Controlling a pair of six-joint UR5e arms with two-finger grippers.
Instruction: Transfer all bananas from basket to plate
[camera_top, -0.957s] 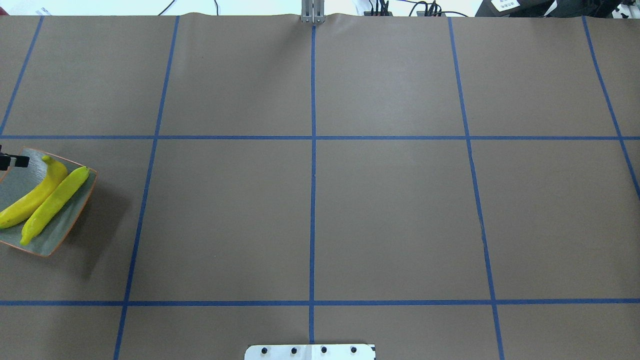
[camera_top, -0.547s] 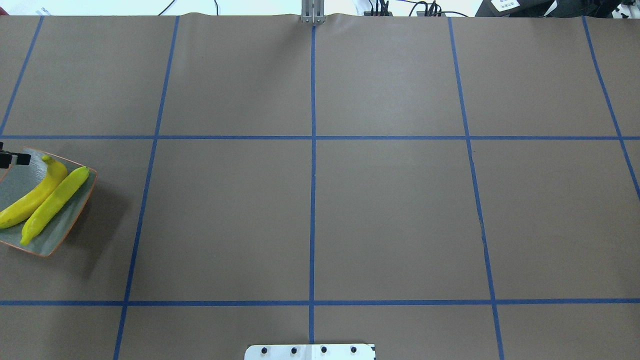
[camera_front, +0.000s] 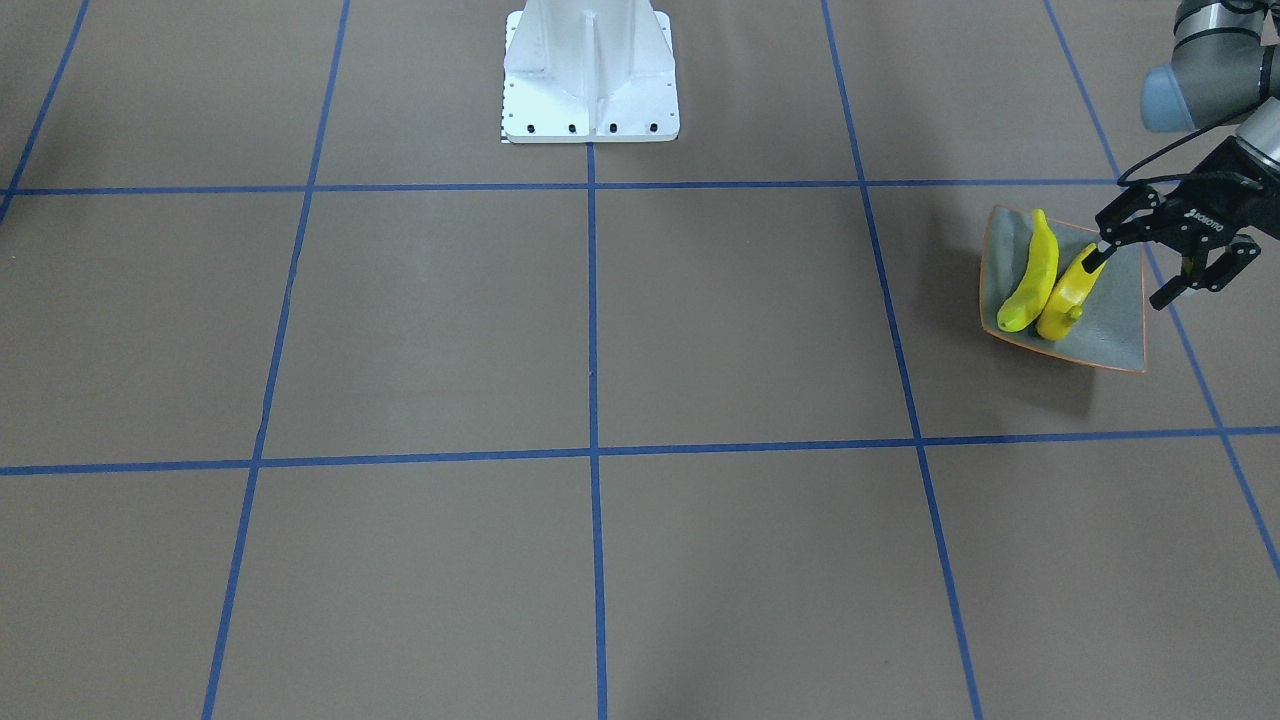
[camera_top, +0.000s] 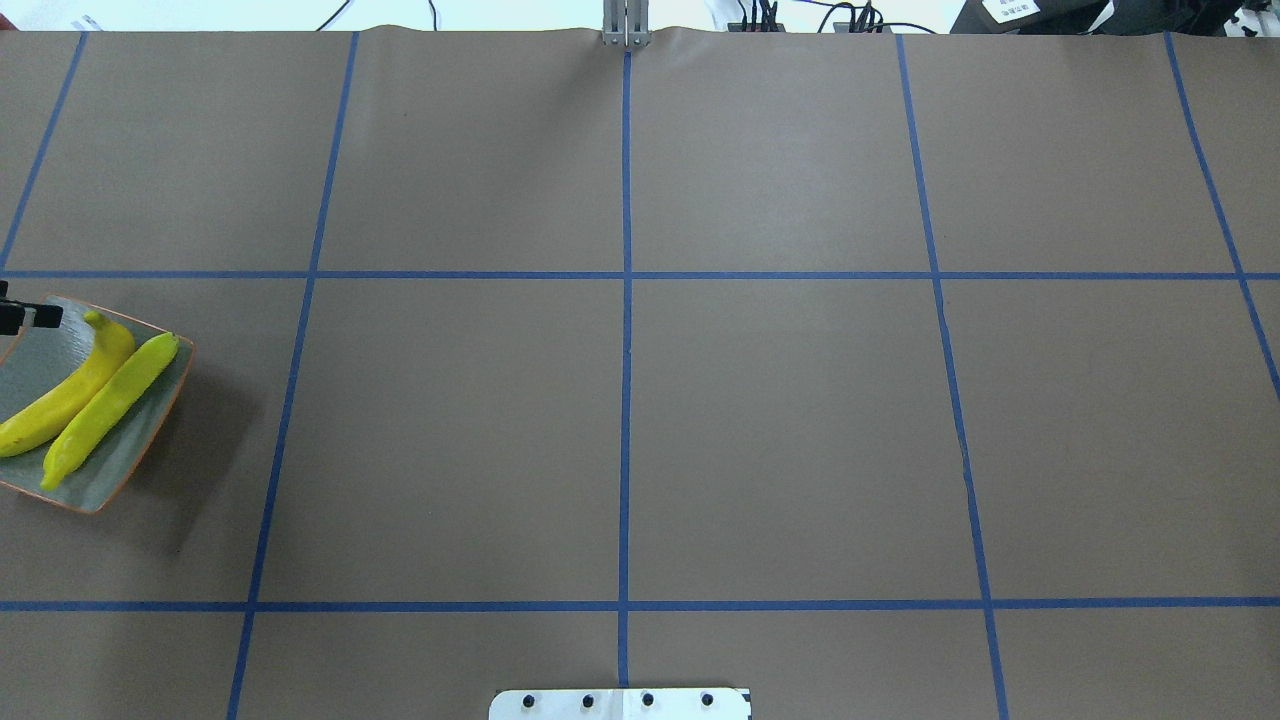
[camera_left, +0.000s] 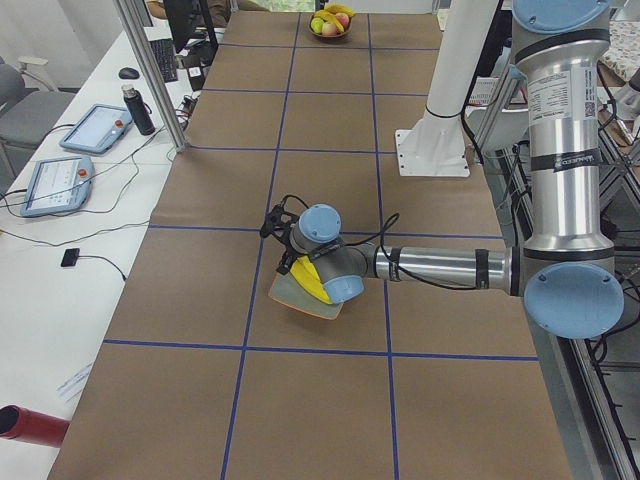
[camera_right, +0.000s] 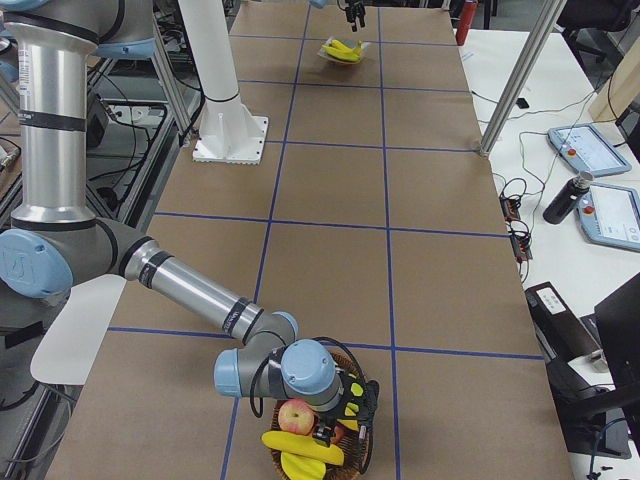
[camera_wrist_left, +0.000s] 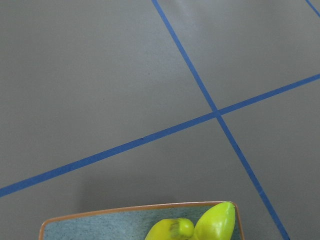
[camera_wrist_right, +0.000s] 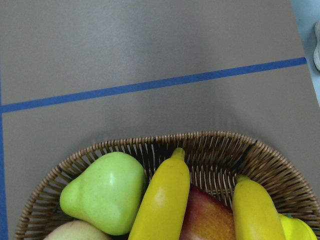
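Two bananas lie side by side on the grey-green plate (camera_front: 1112, 322) (camera_top: 132, 452): a greener one (camera_front: 1035, 272) (camera_top: 112, 402) and a yellow one (camera_front: 1066, 292) (camera_top: 62, 392). My left gripper (camera_front: 1130, 273) hovers open and empty over the plate's outer side; in the overhead view only a fingertip (camera_top: 30, 317) of it shows. At the table's other end, the wicker basket (camera_wrist_right: 200, 145) (camera_right: 357, 458) holds two more bananas (camera_wrist_right: 162, 200) (camera_wrist_right: 252, 210). My right gripper (camera_right: 350, 402) hangs over the basket, and it is open.
A green pear (camera_wrist_right: 102, 192) and a red apple (camera_wrist_right: 207, 217) share the basket with the bananas. The white robot base (camera_front: 590, 75) stands at the table's middle edge. A bowl of fruit (camera_left: 331, 22) sits at the far end in the left side view.
The left gripper's fingertip at the plate's far corner has crept slightly up and to the right. The plate and its two bananas have not moved.
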